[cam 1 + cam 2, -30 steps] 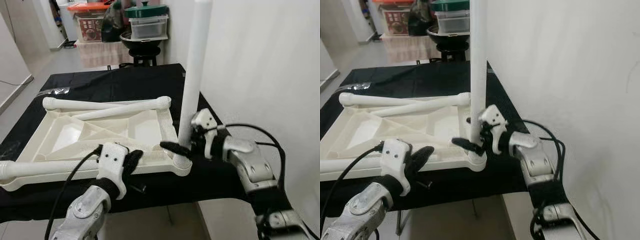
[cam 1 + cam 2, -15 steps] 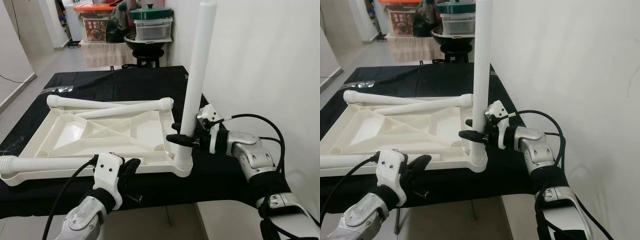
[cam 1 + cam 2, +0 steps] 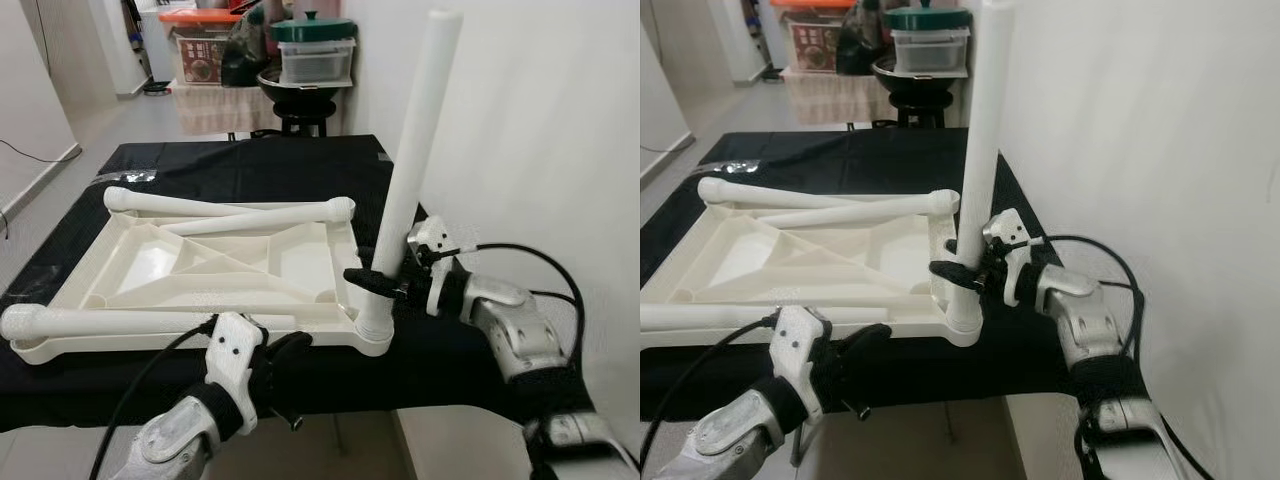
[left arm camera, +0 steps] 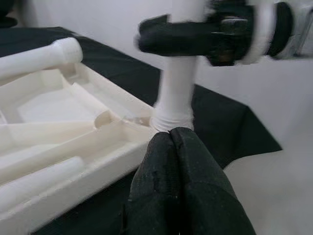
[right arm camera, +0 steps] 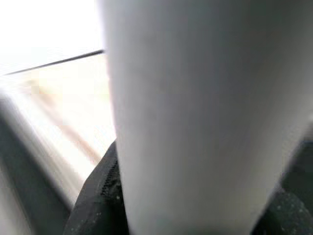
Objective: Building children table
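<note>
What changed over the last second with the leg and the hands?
The right hand has slid a little up the upright leg, from near the socket, and stays clamped on it. The left hand has drawn back from the tabletop edge, shut and empty. The leg remains in its corner; the three loose legs lie unmoved.

The tabletop (image 3: 200, 270) is cream-white plastic, and so are the loose legs (image 3: 230, 208) lying on it and the upright leg (image 3: 410, 180) that the right gripper (image 3: 372, 283) holds; that gripper has black fingers on a white mount and a silver arm. The left gripper (image 3: 285, 352) is coloured the same. Under the tabletop lies a plain black cloth (image 3: 250, 165). Beside the right gripper the wall (image 3: 540, 130) is white. Far beyond stand an orange-lidded box (image 3: 198, 40) and a green-lidded clear tub (image 3: 315, 50).
</note>
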You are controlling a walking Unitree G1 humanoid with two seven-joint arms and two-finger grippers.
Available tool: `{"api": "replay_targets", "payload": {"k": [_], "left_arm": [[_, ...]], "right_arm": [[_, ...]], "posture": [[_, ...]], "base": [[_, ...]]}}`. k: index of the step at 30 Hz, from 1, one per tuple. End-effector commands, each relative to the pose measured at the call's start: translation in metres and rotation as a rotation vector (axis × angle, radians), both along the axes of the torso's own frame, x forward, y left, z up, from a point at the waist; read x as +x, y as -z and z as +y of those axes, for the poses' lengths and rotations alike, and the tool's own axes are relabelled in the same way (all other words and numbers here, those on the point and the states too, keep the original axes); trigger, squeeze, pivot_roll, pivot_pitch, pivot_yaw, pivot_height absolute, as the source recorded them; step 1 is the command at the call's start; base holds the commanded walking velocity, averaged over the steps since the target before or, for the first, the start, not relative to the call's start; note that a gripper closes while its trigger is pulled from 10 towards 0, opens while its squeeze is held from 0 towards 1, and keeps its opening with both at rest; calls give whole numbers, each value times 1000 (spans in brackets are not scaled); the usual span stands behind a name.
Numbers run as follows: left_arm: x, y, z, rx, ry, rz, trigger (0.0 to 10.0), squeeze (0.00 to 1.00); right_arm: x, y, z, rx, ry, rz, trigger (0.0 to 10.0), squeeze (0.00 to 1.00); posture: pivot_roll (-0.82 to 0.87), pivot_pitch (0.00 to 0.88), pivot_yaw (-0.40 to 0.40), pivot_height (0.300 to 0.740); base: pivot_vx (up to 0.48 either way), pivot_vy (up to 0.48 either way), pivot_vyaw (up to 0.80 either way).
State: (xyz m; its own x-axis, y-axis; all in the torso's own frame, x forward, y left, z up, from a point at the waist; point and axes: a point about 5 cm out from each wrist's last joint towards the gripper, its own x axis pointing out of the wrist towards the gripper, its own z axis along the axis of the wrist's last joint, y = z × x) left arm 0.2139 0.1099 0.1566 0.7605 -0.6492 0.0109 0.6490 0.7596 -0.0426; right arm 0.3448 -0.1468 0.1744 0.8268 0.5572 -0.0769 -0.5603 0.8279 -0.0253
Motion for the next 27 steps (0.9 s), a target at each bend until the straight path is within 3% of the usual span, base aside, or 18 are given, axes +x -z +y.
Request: {"api": "replay_targets", "payload": {"k": [1, 2, 3, 5, 6, 10, 11, 12, 13, 14, 16, 18, 19, 21, 22, 23, 24, 27], "left_arm": [[-2, 2, 0, 8, 14, 4, 10000, 0], [-2, 2, 0, 8, 20, -1, 10000, 0], [-2, 2, 0, 8, 20, -1, 10000, 0], [-1, 3, -2, 17, 34, -9, 10000, 0], [1, 3, -3, 22, 40, -12, 10000, 0], [2, 4, -4, 24, 47, -13, 10000, 0], [2, 4, -5, 23, 49, -14, 10000, 0], [2, 4, -5, 23, 49, -14, 10000, 0], [2, 4, -6, 21, 45, -18, 10000, 0], [2, 4, -7, 20, 40, -23, 10000, 0], [2, 4, -7, 20, 40, -23, 10000, 0], [3, 4, -8, 19, 35, -27, 10000, 0], [3, 4, -8, 18, 35, -27, 10000, 0], [3, 4, -8, 18, 35, -27, 10000, 0], [3, 5, -8, 17, 36, -27, 10000, 0], [3, 5, -8, 17, 36, -27, 10000, 0], [3, 5, -9, 17, 39, -27, 10000, 0], [3, 5, -9, 18, 38, -28, 10000, 0]], "right_arm": [[0, 15, -21, -61, 308, 70, 0, 0], [-17, 25, 0, -17, 328, 98, 0, 0], [-17, 25, 0, -17, 328, 98, 0, 0], [-28, 30, 24, 40, 298, 84, 0, 0], [-23, 26, 28, 44, 242, 63, 0, 0], [-13, 20, 24, 14, 227, 44, 118, 0], [-10, 19, 22, -7, 216, 46, 10000, 0], [-10, 19, 22, -7, 216, 46, 10000, 0], [-7, 12, 24, 0, 141, 31, 10000, 1000], [-7, 2, 28, 16, 22, 8, 10000, 1000], [-7, 2, 28, 16, 22, 8, 10000, 1000], [-12, -16, 36, 32, -188, -38, 10000, 1000], [-15, -24, 38, 26, -273, -61, 10000, 318], [-15, -24, 38, 26, -273, -61, 10000, 318], [-17, -32, 39, 12, -352, -93, 10000, 0], [-17, -32, 39, 12, -352, -93, 10000, 0], [-19, -43, 38, -24, -556, -127, 10000, 0], [-15, -48, 35, -53, -673, -115, 10000, 0]], "posture": [[-40, 0, -67, 740], [-45, 0, -68, 740], [-45, 0, -68, 740], [-52, 0, -45, 740], [-50, 0, -55, 740], [-58, 0, -59, 740], [-59, 0, -61, 740], [-59, 0, -61, 740], [-61, 0, -69, 740], [-62, 0, -70, 740], [-62, 0, -70, 740], [-64, 0, -68, 740], [-64, 0, -68, 740], [-64, 0, -68, 740], [-63, 0, -67, 740], [-63, 0, -67, 740], [-55, 0, -66, 740], [-54, 0, -66, 740]], "base": [[0, 0, 0], [0, 0, 0], [0, 0, 0], [0, 0, 0], [0, 0, 0], [0, 0, 0], [0, 0, 0], [0, 0, 0], [0, 0, 0], [0, 0, 0], [0, 0, 0], [0, 0, 0], [0, 0, 0], [0, 0, 0], [0, 0, 0], [0, 0, 0], [0, 0, 0], [0, 0, 0]]}}
